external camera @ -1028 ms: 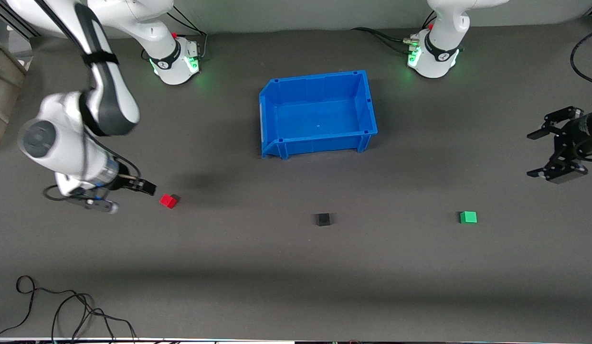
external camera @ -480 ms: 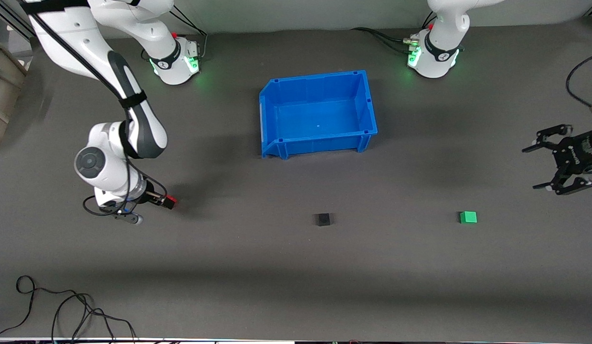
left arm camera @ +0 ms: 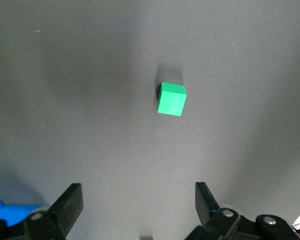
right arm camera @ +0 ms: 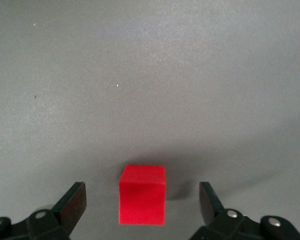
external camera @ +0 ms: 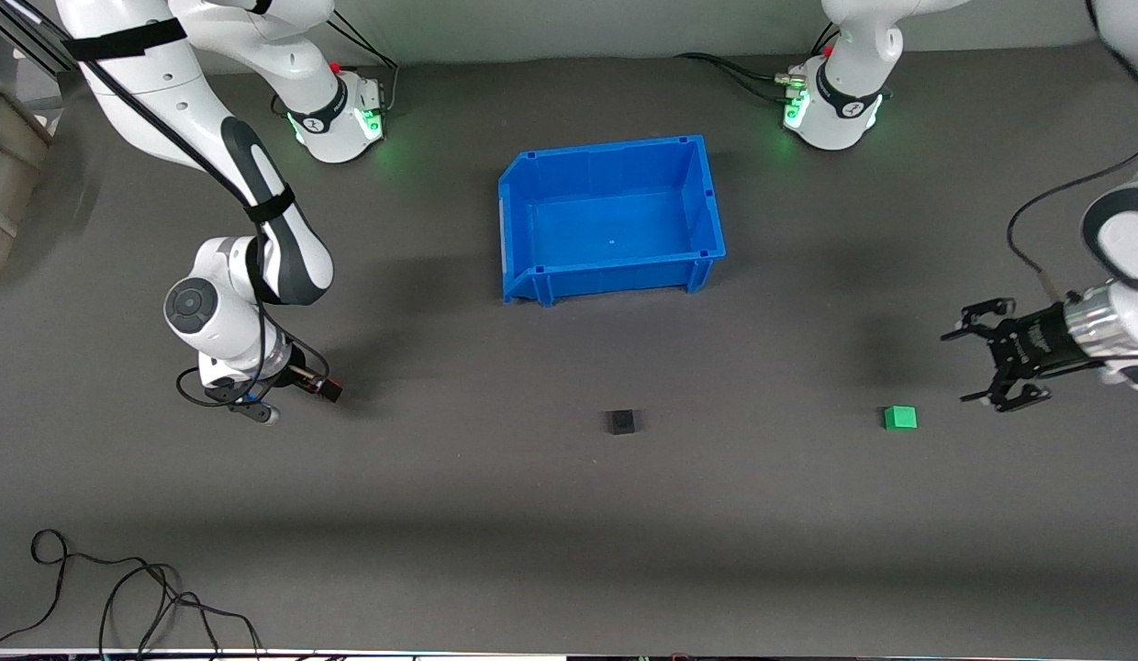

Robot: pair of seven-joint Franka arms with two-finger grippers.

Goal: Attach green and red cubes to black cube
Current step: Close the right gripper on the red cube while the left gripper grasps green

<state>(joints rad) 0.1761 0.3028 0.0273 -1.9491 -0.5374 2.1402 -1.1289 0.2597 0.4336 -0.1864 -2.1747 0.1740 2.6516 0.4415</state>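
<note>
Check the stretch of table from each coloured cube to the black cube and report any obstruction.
Nothing visible blocks either path. Bare table lies between the small red plastic cube, framed by the open right gripper, and the matte black cube, and likewise from the small green plastic cube. The blue plastic bin sits farther from the front camera.

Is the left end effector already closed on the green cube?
No, the left end effector is open, and the green cube sits untouched on the table ahead of it.

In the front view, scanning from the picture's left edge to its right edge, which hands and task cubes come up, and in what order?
Right hand, open around the red cube → black cube → green cube → left hand, open, over the table near the green cube.
</note>
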